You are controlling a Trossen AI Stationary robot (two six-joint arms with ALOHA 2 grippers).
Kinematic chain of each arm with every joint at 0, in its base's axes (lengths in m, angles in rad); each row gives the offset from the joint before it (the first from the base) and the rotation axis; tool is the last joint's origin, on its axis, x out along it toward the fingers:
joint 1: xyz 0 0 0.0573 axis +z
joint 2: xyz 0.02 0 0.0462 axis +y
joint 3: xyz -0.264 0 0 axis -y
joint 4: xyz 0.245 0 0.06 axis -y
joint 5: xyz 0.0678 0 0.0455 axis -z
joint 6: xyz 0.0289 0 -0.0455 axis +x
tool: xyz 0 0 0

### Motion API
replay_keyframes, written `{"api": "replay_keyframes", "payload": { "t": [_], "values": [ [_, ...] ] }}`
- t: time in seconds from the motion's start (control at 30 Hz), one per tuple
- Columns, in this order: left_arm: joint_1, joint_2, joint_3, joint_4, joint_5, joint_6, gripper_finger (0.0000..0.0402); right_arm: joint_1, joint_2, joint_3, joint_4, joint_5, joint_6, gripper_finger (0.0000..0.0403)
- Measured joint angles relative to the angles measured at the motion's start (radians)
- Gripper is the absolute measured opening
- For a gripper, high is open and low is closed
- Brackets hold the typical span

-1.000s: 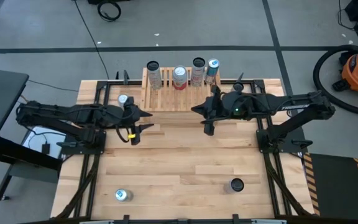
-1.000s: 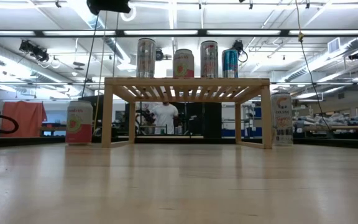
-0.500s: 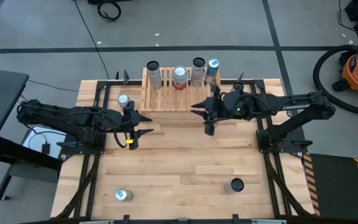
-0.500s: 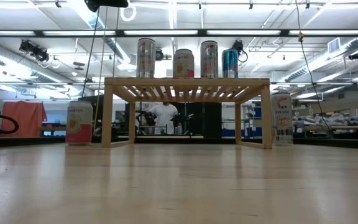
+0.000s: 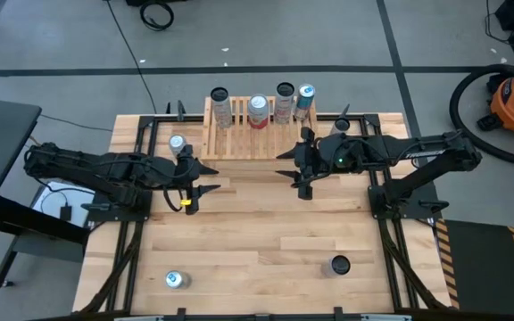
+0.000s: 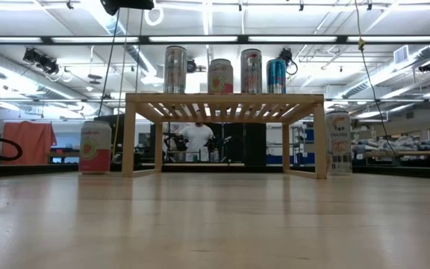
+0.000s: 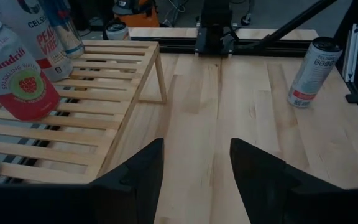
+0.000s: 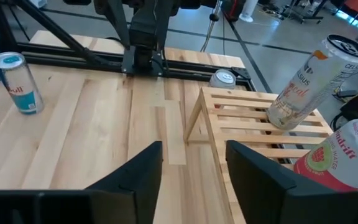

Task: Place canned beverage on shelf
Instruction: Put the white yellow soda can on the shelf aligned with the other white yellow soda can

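Note:
The light wooden shelf (image 5: 252,129) stands at the table's far middle on its side legs, with several cans upright on its slatted top, among them a red-and-white one (image 5: 258,107) and a blue one (image 5: 306,94). My left gripper (image 5: 211,176) hangs open above the table just near-left of the shelf, pointing right, with nothing between its fingers (image 7: 196,165). My right gripper (image 5: 289,171) hangs open near the shelf's near right corner, pointing left, also with nothing in it (image 8: 191,168).
One can (image 5: 178,144) stands on the table left of the shelf, another (image 6: 338,142) right of it. A silver can (image 5: 176,280) stands near the front left and a dark one (image 5: 339,265) near the front right. Bare wood lies between them.
My right gripper has opened: its fingers stand wider apart than a second ago. It hangs at the same spot by the shelf's near right corner. The cans on the shelf have not moved.

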Motion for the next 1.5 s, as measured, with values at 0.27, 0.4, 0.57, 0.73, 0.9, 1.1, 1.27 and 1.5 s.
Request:
{"api": "replay_keyframes", "payload": {
  "t": [0.27,0.4,0.57,0.73,0.9,1.1,1.27,1.5],
  "values": [
    [0.000,0.000,0.000,0.000,0.000,0.001,0.0192,0.000,0.000,0.000,-0.038,0.003,0.009,0.0227],
    [0.000,0.000,0.000,0.000,0.000,0.001,0.0192,0.000,0.000,0.000,-0.059,-0.007,0.092,0.0238],
    [0.000,0.000,0.000,0.000,0.000,0.001,0.0192,0.000,0.000,0.000,-0.020,-0.023,0.128,0.0240],
    [0.000,0.000,0.000,-0.001,0.000,0.001,0.0192,0.000,0.000,0.000,0.025,-0.030,0.128,0.0239],
    [0.000,0.000,0.000,-0.001,0.000,0.001,0.0192,0.000,0.000,0.000,0.048,-0.051,0.123,0.0239],
    [0.000,0.000,0.000,0.000,0.000,-0.016,0.0192,0.011,0.000,0.000,0.058,-0.067,0.025,0.0256],
    [0.000,0.000,0.000,0.000,0.000,-0.032,0.0192,0.024,0.000,0.000,0.057,-0.068,-0.022,0.0287],
    [0.000,0.000,0.000,0.000,0.000,-0.033,0.0192,0.040,0.000,0.000,0.056,-0.068,-0.032,0.0342]
  ]
}}
